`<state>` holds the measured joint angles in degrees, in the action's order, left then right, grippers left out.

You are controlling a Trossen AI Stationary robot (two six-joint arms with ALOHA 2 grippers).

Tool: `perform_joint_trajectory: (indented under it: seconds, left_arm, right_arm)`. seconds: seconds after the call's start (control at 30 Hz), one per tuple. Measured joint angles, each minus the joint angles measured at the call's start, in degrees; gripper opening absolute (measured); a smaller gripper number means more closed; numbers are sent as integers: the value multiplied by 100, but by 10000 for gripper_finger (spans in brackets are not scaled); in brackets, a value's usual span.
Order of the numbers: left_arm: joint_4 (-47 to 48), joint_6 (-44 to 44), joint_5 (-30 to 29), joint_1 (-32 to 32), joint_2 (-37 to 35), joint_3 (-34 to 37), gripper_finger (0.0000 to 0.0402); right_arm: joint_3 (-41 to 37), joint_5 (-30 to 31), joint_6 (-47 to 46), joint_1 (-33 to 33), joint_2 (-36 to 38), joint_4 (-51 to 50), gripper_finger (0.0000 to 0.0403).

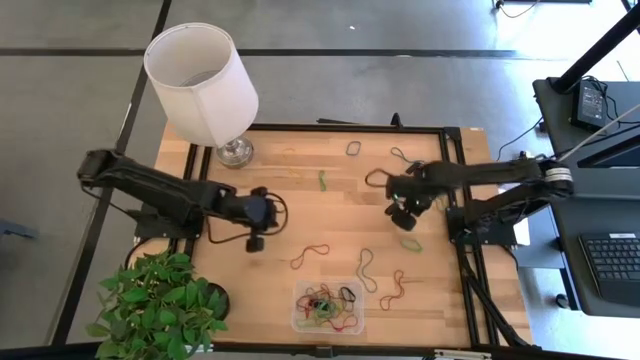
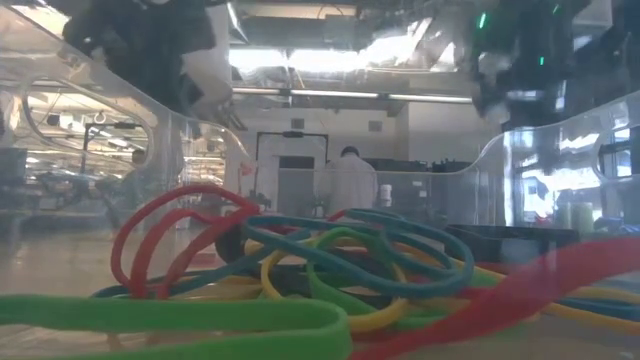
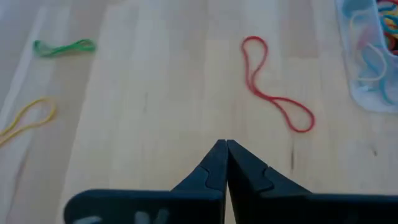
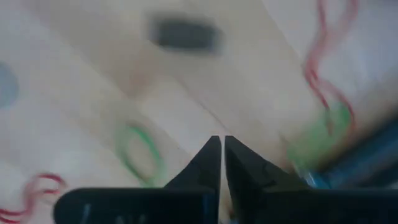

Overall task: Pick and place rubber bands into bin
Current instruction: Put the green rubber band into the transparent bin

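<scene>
I'm working over a pale wooden tabletop (image 1: 330, 215) strewn with rubber bands. My right jaws (image 4: 222, 144) are hovering pressed together, empty; the green rubber band (image 4: 140, 151) is lying just ahead and beside them. The bin (image 1: 300, 322) is sitting nearer my left jaws (image 3: 226, 148), also closed.

From my remote station I saw a pale wooden desk with a black metal frame (image 1: 330, 215) on a grey floor (image 1: 60, 100). A white drum-shaded lamp (image 1: 202, 80) stood at one corner, a leafy green plant (image 1: 160, 310) at another. Beyond, a white-coated person (image 2: 347, 180) stood under bright ceiling strip lights (image 2: 300, 60).
</scene>
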<state>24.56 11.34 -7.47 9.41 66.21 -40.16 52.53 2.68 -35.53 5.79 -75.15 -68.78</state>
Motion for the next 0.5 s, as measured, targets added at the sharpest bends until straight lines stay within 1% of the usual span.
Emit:
perform_joint_trajectory:
  seconds: [0.07, 0.27, 0.4, 0.5]
  left_arm:
    - [16, -3, 1, -70, -278, 214, 2]
    - [-6, -246, 4, -153, -642, 421, 2]
    - [-8, -465, 12, -144, -680, 424, 2]
    - [-1, -558, 10, -145, -679, 426, 2]
  right_arm:
    - [-98, -131, 11, 484, -178, -287, 38]
    - [-493, -134, 264, 1640, -482, -259, 97]
    - [-844, -101, 112, 2177, -613, -46, 137]
    - [-1153, -93, -63, 2439, -630, 326, 157]
